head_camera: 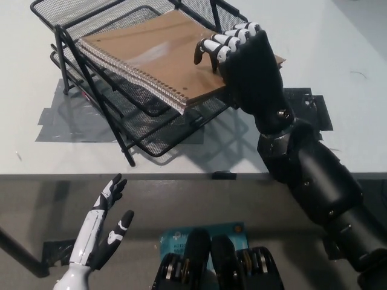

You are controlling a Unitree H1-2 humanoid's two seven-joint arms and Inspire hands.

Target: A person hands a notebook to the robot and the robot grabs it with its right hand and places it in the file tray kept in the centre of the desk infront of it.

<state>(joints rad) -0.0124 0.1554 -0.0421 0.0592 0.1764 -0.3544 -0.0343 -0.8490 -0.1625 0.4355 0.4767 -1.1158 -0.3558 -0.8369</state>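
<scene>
A white desk (338,72) is observed across the upper part of the head view, with its front edge running level across the middle. A black wire-mesh file tray (91,24) of two tiers is seen standing on the desk at the upper left, over patches of grey tape (66,127) stuck to the surface. The black right arm (314,181) is seen rising from the lower right corner and reaching over the desk edge toward the tray. A brown spiral-bound notebook (151,57) is found lying across the upper tier of the tray, tilted, with its wire spine along its lower left edge and its near right corner projecting past the tray rim. The right hand (242,54) is closed on that right corner, its fingers curled over the notebook's top cover. A flat black object (314,112) is noted on the desk just right of the hand, largely hidden behind the arm. The white left hand (103,232) is seen below the desk edge at the lower left, held open with fingers spread and nothing held in it. A teal label (181,238) is visible on the floor below, its print too small to read.
</scene>
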